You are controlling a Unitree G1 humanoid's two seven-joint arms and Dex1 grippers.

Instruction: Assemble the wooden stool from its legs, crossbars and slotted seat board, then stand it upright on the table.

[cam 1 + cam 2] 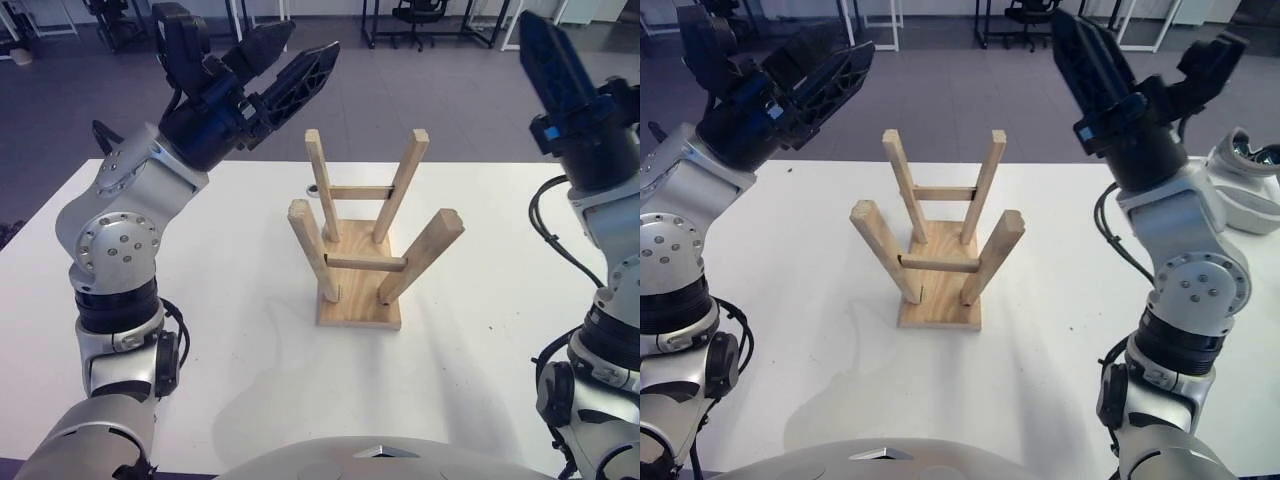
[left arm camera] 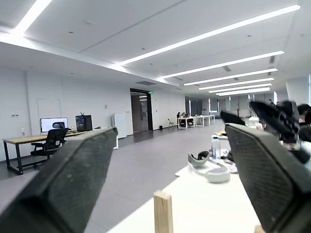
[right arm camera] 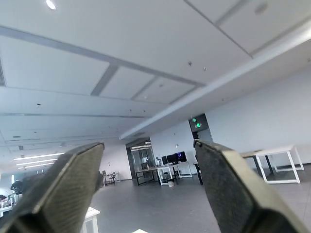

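Spread wide and gripping nothing, the left gripper [image 1: 313, 40] is hovering at the upper left of the frame. At the upper right, the right gripper [image 1: 1148, 28] is hanging likewise released, its fingers splayed apart. Between them, at the centre of the frame, the wooden stool [image 1: 355, 250] is resting upside down on the white table [image 1: 230, 340]. Its seat board [image 1: 360, 308] is lying flat on the tabletop, four legs [image 1: 318, 250] are pointing upward, and two crossbars [image 1: 365, 263] are bridging them.
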